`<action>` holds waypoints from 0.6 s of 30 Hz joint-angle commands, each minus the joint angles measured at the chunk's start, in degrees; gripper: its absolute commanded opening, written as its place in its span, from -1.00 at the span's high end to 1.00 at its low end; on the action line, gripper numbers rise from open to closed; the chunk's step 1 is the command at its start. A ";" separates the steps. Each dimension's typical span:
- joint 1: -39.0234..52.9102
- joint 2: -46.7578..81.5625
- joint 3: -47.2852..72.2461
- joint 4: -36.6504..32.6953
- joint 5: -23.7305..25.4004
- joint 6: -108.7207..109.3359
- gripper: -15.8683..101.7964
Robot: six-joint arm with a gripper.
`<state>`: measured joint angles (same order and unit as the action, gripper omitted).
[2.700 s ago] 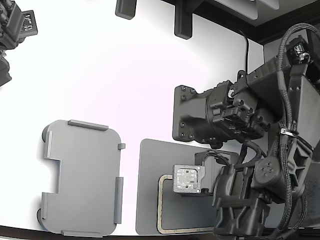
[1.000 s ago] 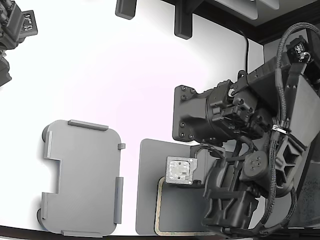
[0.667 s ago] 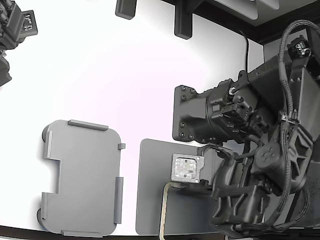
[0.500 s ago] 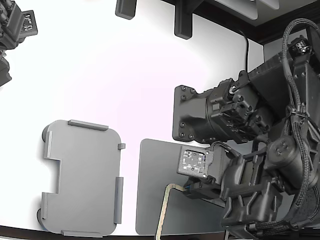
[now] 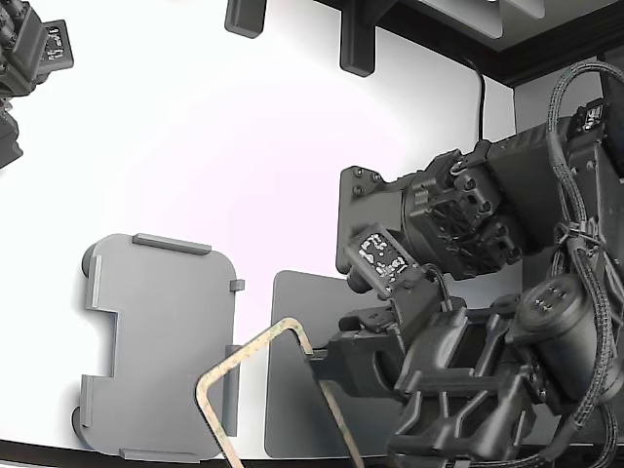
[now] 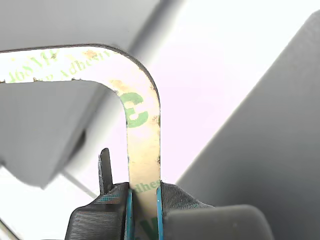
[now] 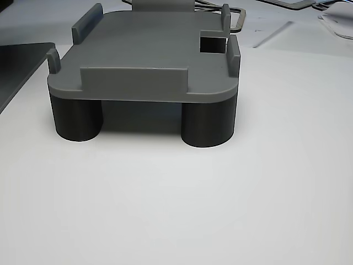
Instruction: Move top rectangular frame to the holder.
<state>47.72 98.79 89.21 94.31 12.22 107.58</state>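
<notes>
Frame lifted and tilted, holder off to the exterior view's left.

The gripper [image 6: 144, 200] pinches one long side of the top rectangular frame [image 5: 255, 380], which hangs in the air with its free rounded end over the near edge of the holder [image 5: 156, 346], long axis slanting towards it. The dark pad [image 5: 292, 390] lies below, the white table [image 5: 253, 146] beyond. Judged from this, the frame needs levelling and carrying further left to sit inside the raised tabs.
</notes>
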 commanded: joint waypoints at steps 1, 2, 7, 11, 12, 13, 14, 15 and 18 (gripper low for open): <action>-2.37 -1.67 -4.04 0.62 0.62 5.27 0.91; -3.08 -2.72 -4.92 0.62 0.62 6.68 0.91; -8.53 -8.00 -12.13 0.62 -0.70 13.36 0.91; -13.18 -10.99 -14.59 0.62 -1.93 15.47 0.91; -13.71 -11.60 -14.41 0.62 -1.85 16.08 0.91; -14.06 -12.04 -14.06 0.62 -1.85 16.70 0.91; -14.50 -12.39 -13.80 0.62 -1.85 17.05 0.91; -14.85 -12.66 -13.62 0.62 -1.76 17.14 0.91; -15.12 -13.54 -13.36 0.62 -1.32 17.49 0.91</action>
<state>33.57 84.46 76.82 94.31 10.63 124.80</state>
